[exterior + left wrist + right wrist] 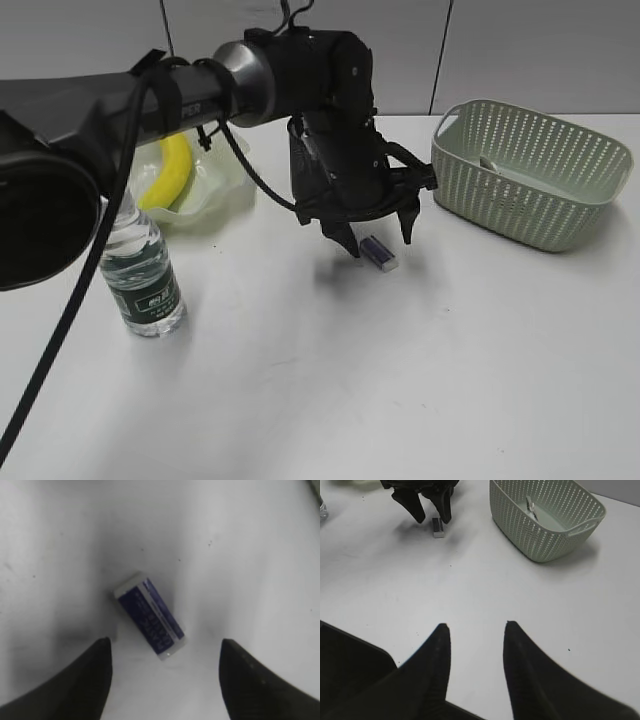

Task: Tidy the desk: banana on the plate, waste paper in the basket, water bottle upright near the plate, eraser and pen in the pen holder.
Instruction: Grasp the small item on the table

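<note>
A small white eraser with a dark blue sleeve [380,253] lies flat on the white desk [400,380]. My left gripper [380,238] hangs open just above it, a finger on each side; in the left wrist view the eraser [150,615] lies slantwise just ahead of the open fingertips [165,647]. The yellow banana [170,172] lies in the pale green plate [225,185]. The water bottle [142,270] stands upright in front of the plate. The waste paper [532,506] lies in the sage green basket [530,170]. My right gripper [475,627] is open and empty over bare desk. The pen is out of view, and the pen holder is partly hidden behind my left gripper.
The left arm's dark body [120,100] crosses the left and upper part of the exterior view. The basket [545,515] stands at the back right, and the left gripper with the eraser [438,526] shows at the top left of the right wrist view.
</note>
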Available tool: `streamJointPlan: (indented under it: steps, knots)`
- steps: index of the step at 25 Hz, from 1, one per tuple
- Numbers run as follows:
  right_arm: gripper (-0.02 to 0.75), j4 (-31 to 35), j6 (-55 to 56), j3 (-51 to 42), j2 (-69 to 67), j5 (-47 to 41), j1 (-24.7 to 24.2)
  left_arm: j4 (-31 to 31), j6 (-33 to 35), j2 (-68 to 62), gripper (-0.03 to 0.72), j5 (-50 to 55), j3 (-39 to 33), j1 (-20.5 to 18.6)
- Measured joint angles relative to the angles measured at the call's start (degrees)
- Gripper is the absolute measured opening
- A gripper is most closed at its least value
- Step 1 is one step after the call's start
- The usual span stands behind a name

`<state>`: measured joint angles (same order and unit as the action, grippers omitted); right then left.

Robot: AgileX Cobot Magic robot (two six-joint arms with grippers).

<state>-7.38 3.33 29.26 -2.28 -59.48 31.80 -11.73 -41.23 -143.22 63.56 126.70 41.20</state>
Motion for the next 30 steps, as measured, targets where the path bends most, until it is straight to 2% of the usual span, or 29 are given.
streamJointPlan:
  steps: [12,14,19,23,26,30]
  knots:
    - [0.297,0.0,0.0,0.0,0.0,0.0,0.0,-3.0,-0.2,-3.0,0.482,-2.5,0.3,-1.0]
    - [0.297,0.0,0.0,0.0,0.0,0.0,0.0,-3.1,-0.2,-3.0,0.43,-2.8,0.3,-1.0]
    - [0.297,0.0,0.0,0.0,0.0,0.0,0.0,-3.1,-0.2,-3.4,0.206,-3.1,0.3,-1.0]
    - [0.297,0.0,0.0,0.0,0.0,0.0,0.0,-3.1,-0.2,-3.4,0.057,-3.0,0.6,-1.3]
    - [0.297,0.0,0.0,0.0,0.0,0.0,0.0,-2.9,-0.2,-3.2,0.004,-2.5,0.6,-1.4]
    - [0.297,0.0,0.0,0.0,0.0,0.0,0.0,-2.3,-0.2,-2.8,-0.011,-1.7,0.6,-1.4]
